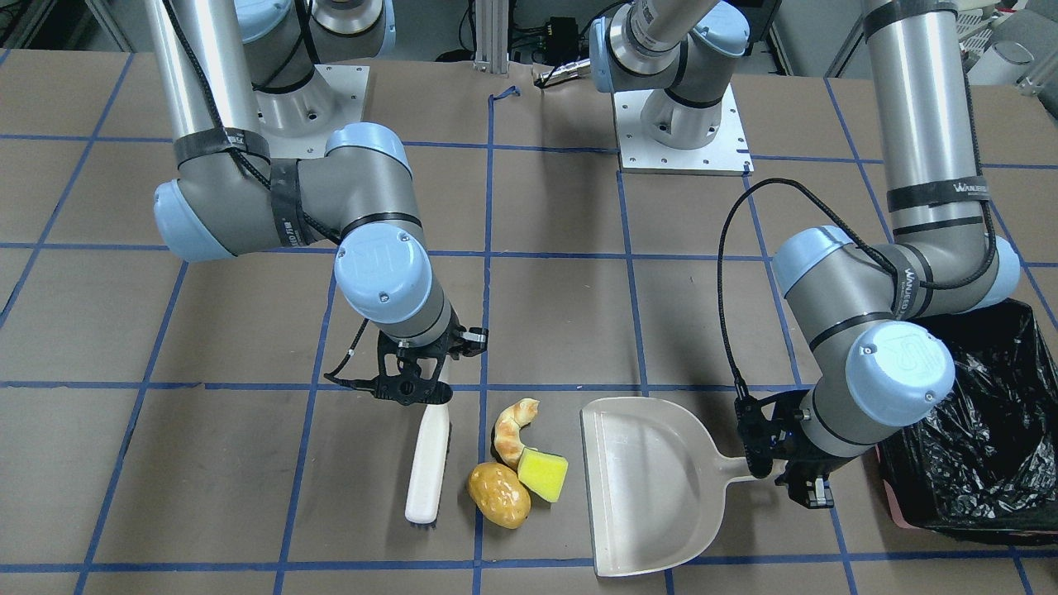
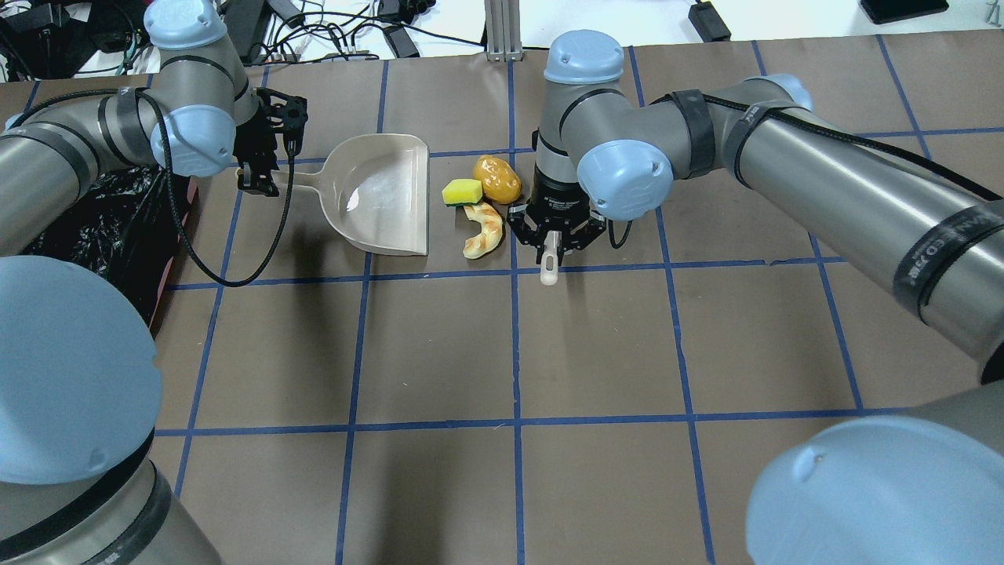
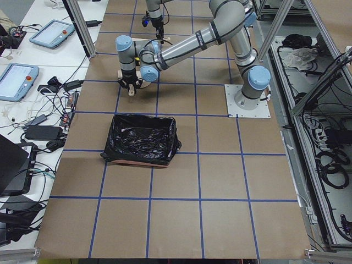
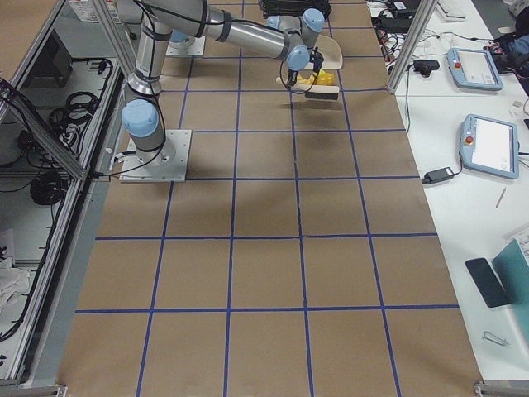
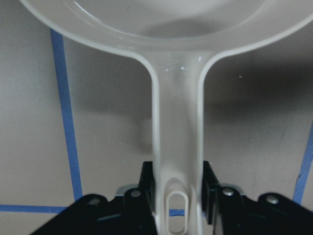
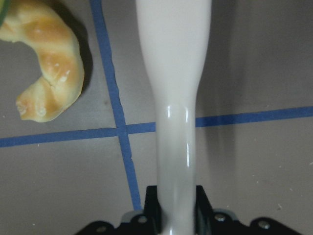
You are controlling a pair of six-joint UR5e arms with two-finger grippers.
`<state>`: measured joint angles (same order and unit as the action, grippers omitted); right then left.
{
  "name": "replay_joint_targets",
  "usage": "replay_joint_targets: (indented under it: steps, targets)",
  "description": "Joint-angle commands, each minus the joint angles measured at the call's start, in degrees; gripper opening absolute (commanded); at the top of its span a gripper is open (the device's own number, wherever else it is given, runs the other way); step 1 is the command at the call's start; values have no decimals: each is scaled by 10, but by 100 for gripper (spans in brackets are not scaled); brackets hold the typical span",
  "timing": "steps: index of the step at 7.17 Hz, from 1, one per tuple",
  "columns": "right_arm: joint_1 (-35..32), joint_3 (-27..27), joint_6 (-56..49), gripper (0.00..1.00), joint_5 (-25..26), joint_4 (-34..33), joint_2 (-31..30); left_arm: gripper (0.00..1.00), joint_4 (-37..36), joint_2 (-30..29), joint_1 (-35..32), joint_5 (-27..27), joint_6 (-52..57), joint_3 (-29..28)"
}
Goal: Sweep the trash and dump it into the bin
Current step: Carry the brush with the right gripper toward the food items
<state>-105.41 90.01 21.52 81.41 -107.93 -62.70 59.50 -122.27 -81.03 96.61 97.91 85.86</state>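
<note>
A beige dustpan [image 1: 653, 487] lies flat on the table, its mouth facing the trash. My left gripper [image 1: 773, 467] is shut on its handle [image 5: 177, 122]. A white brush [image 1: 428, 467] stands bristles down beside the trash, and my right gripper [image 1: 428, 388] is shut on its handle [image 6: 176, 98]. Between brush and pan lie a croissant [image 1: 512, 426], a yellow sponge [image 1: 543, 475] and a brown potato-like piece [image 1: 498, 494]. In the overhead view the croissant [image 2: 482, 231] is nearest the right gripper [image 2: 553, 245], and the pan [image 2: 384, 196] holds nothing.
A bin lined with a black bag [image 1: 984, 446] stands right behind the left gripper, on my left. Brown paper with blue tape lines covers the table [image 2: 502, 353]. Both arm bases sit at the back.
</note>
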Motion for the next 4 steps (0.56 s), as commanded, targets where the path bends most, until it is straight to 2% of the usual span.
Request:
replay_joint_targets:
  steps: [1, 4]
  targets:
    - [-18, 0, 28, 0, -16, -4, 2, 9, 0, -1, 0, 1, 0, -1]
    - [-44, -1, 60, 0, -29, -7, 12, 9, 0, -3, 0, 0, 2, -1]
